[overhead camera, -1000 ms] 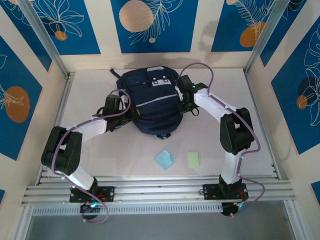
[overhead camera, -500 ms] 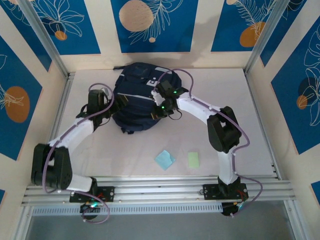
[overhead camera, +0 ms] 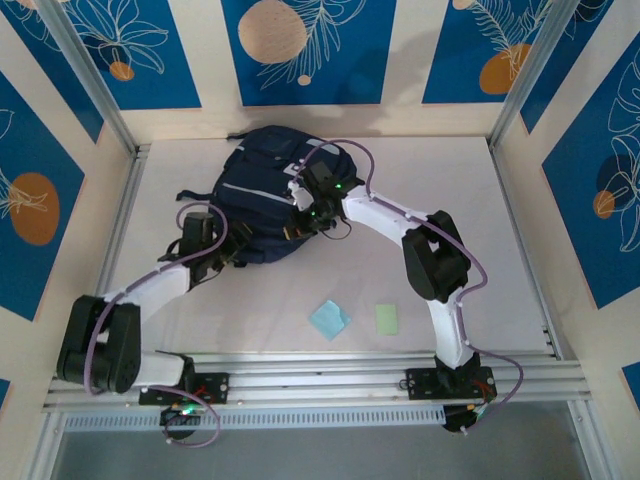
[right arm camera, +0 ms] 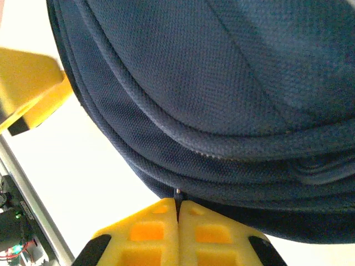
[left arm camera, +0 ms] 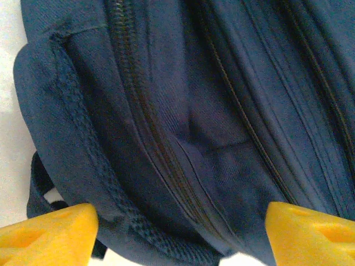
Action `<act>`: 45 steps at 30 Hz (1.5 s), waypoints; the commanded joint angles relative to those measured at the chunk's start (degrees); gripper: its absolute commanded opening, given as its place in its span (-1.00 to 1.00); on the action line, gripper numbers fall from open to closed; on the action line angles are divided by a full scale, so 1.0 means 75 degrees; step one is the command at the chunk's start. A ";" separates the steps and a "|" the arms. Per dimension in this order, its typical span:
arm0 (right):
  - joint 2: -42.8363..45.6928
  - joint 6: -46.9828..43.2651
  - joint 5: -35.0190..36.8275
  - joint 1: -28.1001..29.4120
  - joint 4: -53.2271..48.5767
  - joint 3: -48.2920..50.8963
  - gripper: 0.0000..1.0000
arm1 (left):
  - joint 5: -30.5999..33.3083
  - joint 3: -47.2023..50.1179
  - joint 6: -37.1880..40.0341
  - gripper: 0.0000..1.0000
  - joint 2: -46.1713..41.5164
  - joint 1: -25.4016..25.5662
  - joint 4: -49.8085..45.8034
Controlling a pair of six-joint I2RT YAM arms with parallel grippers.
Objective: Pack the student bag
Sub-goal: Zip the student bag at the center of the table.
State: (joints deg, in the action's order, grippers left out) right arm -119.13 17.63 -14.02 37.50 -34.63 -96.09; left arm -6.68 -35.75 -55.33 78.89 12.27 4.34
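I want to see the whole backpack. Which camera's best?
The top external view: the whole student bag fits in it. The left wrist view is a close-up of its zippers; the right wrist view, of its corded edge.

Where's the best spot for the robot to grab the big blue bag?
Probably the padded ridge edging the student bag, coming from the near left, where the left pincer sits open. The ridge bulges out from the soft body, so the pincer can close across it.
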 commanded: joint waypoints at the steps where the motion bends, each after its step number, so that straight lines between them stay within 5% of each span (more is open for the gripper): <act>1: 0.0529 -0.0230 -0.0616 0.0067 0.0134 0.0392 -1.00 | 0.0427 -0.0260 -0.0130 0.34 0.0633 0.0065 0.0866; 3: 0.0626 -0.0614 -0.0641 0.0063 -0.0098 0.0567 -1.00 | 0.0398 -0.0390 -0.0095 0.04 0.0959 0.0069 0.1182; 6: 0.0713 -0.1315 -0.0133 -0.0022 -0.0721 0.0716 -1.00 | 0.0471 -0.0558 -0.0064 -0.88 0.1289 0.0059 0.1397; 7: 0.0783 -0.1558 0.0055 -0.0079 -0.0849 0.0805 -1.00 | 0.0518 -0.0624 -0.0035 -1.00 0.1305 0.0051 0.1268; 15: 0.0852 -0.3083 0.3653 -0.0984 -0.1666 0.1117 -1.00 | 0.0826 -0.0437 0.0696 -1.00 0.0519 0.0041 0.0280; 21: 0.0238 -0.2890 0.4335 -0.2104 -0.1542 0.0104 -1.00 | 0.0656 -0.0075 0.0542 -1.00 0.0340 0.0048 0.0291; 30: -0.1120 -0.2151 0.4489 -0.3102 -0.1871 -0.1895 -1.00 | 0.0842 0.0023 0.0650 -1.00 -0.0166 0.0017 -0.0068; 45: 0.0244 -0.1176 0.3478 -0.2455 -0.1081 -0.0445 -1.00 | 0.0492 -0.0003 0.1166 -1.00 -0.0305 0.0028 -0.0127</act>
State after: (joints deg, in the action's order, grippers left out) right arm -123.46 6.22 15.09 16.86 -44.07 -101.41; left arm -2.96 -35.44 -49.76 77.95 12.95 3.77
